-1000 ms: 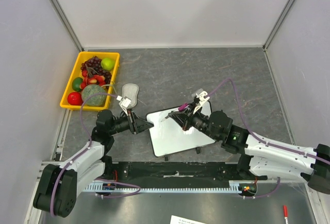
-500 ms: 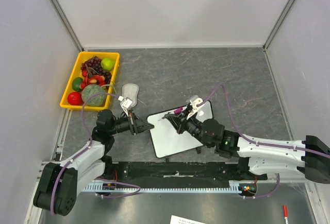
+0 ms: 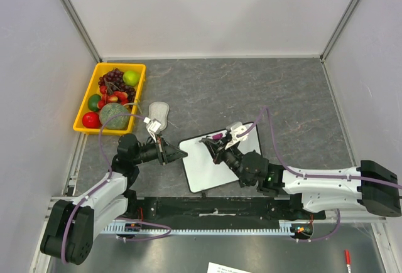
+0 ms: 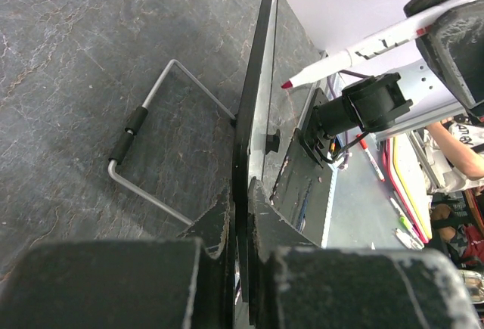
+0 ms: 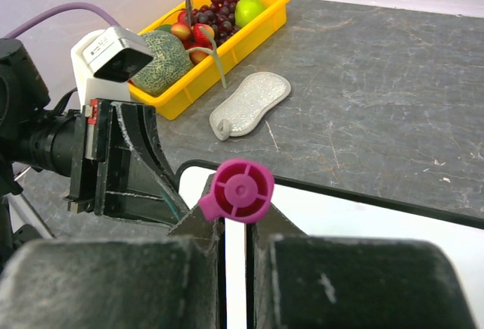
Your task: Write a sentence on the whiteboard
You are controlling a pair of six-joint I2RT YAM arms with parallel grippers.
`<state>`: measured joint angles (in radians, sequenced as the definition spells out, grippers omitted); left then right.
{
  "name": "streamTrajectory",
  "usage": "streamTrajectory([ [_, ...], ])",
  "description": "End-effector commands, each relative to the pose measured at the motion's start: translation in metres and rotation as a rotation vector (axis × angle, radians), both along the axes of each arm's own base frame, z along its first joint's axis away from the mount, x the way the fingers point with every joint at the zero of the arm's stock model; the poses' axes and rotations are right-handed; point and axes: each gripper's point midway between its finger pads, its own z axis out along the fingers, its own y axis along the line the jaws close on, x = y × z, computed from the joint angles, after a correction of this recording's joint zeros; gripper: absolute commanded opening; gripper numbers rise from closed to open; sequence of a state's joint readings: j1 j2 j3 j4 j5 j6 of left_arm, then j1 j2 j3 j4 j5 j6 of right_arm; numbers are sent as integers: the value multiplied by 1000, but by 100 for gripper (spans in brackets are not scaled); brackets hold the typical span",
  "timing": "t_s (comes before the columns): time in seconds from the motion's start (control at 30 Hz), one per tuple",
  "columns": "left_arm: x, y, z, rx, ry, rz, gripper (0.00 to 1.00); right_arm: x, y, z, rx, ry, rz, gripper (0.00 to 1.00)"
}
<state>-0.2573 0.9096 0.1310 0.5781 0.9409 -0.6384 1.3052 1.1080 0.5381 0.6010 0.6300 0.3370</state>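
Note:
The whiteboard (image 3: 206,171) stands tilted on its wire foot mid-table, and its white face shows no sentence. My left gripper (image 3: 180,154) is shut on the board's left edge. In the left wrist view the black frame (image 4: 252,110) runs edge-on between the fingers (image 4: 243,206). My right gripper (image 3: 221,147) is shut on a marker (image 3: 215,137) with a magenta end, over the board's upper left. In the left wrist view the marker (image 4: 370,41) has its tip very close to the board face. The right wrist view shows the marker's end (image 5: 242,190) above the board (image 5: 363,219).
A yellow bin (image 3: 88,91) of fruit sits at the far left, also in the right wrist view (image 5: 266,13). A grey oval eraser pad (image 3: 159,113) lies behind my left gripper. The board's wire stand (image 4: 144,147) rests on the grey table. Walls enclose three sides.
My right gripper has turned a little, keeping the marker over the upper left of the board. My left gripper has closed on the board's edge.

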Motion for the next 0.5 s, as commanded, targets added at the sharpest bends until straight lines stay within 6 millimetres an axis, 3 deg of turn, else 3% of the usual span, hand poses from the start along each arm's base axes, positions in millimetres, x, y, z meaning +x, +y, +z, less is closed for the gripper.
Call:
streamTrajectory([
  [0.0,1,2,-2,20,-78,-3,2,8,-9,10,65,-20,-77,0],
  [0.47,0,1,-2,15,-79,-11,2,13,0,-8,22,-2,-95,0],
])
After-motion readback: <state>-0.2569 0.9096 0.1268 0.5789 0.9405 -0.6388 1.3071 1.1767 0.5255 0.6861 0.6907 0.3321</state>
